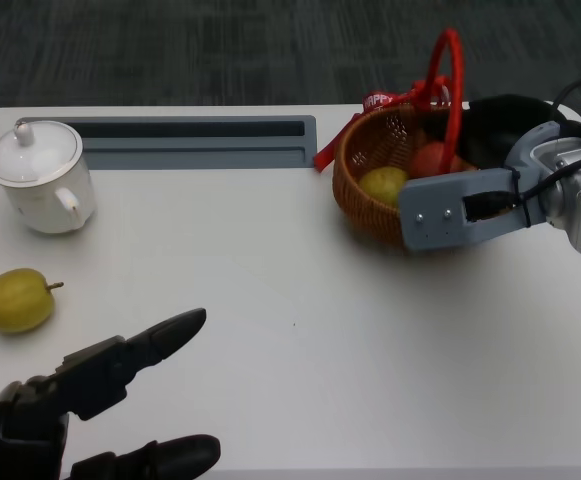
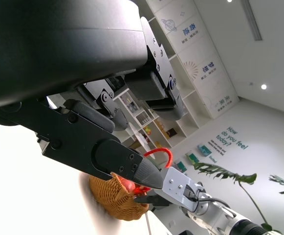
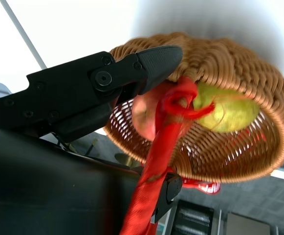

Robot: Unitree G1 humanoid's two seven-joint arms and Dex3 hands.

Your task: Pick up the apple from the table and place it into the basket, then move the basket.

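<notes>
Basket (image 1: pixel 362 215) of brown wicker near the far right side of the white table (image 1: pixel 320 330), upright, with its red handle (image 1: pixel 455 90) standing up over it. Inside the basket, a yellow-green apple (image 1: pixel 382 185), lying against the wall on the side toward the robot; just beside it in the same basket, a red fruit (image 1: pixel 432 158), partly hidden.

Right hand (image 1: pixel 500 120) at the right side of the basket, with the silver forearm (image 1: pixel 450 212) crossing in front of the basket's right edge. In the right wrist view, right hand (image 3: pixel 83 98) wide open around the red handle (image 3: pixel 149 171), which passes between the black fingers (image 3: pixel 146 66); upper fingertip touching the rim of the basket (image 3: pixel 229 58). Yellow-green apple (image 3: pixel 229 110) and red fruit (image 3: pixel 144 115) seen there through the open mouth of the basket.

Far to the left of the basket and nearer to the robot, a second apple (image 1: pixel 15 300), also yellow-green, with a short stem, alone on the table.

Left hand (image 1: pixel 90 390) well apart from the basket, at the near left, well above the table, fingers spread wide and holding nothing. In the left wrist view, same left hand (image 2: pixel 83 98) empty, with the basket (image 2: pixel 115 196) far beyond its fingertips.

Left of the basket at the far edge, a grey tray (image 1: pixel 190 155); at its left end, a white lidded pot (image 1: pixel 40 180).
</notes>
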